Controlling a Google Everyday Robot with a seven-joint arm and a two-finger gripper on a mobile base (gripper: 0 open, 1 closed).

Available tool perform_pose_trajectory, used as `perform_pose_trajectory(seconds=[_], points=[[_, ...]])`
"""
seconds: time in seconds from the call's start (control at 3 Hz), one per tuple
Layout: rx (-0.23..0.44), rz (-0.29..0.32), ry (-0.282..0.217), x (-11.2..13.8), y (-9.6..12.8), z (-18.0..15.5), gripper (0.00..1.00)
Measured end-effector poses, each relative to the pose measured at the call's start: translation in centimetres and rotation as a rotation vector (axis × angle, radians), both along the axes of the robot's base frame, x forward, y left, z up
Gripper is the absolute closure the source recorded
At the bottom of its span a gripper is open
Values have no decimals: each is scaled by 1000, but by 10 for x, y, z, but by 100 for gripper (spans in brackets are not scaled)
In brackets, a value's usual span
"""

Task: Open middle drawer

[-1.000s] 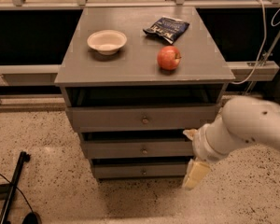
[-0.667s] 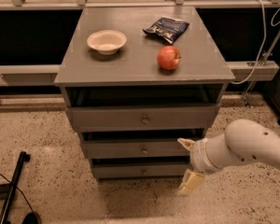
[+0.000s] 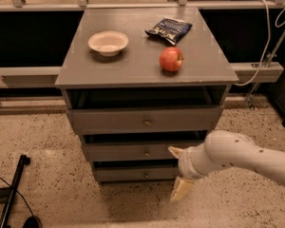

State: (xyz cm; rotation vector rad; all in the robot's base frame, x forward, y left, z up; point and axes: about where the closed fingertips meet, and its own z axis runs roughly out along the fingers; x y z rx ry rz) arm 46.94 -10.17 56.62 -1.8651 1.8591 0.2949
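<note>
The middle drawer [image 3: 128,152] is seen as the second of three fronts stacked under the table [image 3: 142,65], below the taller top drawer [image 3: 109,121] and above the small bottom drawer [image 3: 128,174]. Its front is judged to be pushed in, roughly in line with its neighbours, so no opening can be counted as done. Its round brass knob [image 3: 147,153] is left untouched and uncovered.

The claw [image 3: 178,171] is found just right of that knob, low in front of the drawer stack, at the end of the white arm [image 3: 237,156] reaching in from the right. Its fingers are spread wide and nothing is held: the upper fingertip [image 3: 175,151] is set close to the right part of the middle drawer's front, while the lower one hangs past the bottom drawer toward the speckled floor [image 3: 47,146]. The knob is not yet enclosed.

What remains is judged to be the whole of the task: the claw is to be brought leftward onto the knob, closed, and the drawer drawn out.

On the table top a bowl [image 3: 108,42], an apple [image 3: 171,59] and a snack bag [image 3: 168,30] are left standing
</note>
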Motion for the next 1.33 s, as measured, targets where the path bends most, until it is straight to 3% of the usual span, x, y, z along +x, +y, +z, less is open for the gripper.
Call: perform_pose_trajectory(seconds=[0.33, 0.67, 1.33], points=[[-63, -9, -60, 29, 13, -40, 0], [-93, -16, -87, 57, 13, -73, 0], [-49, 1, -47, 114, 7, -112, 0]])
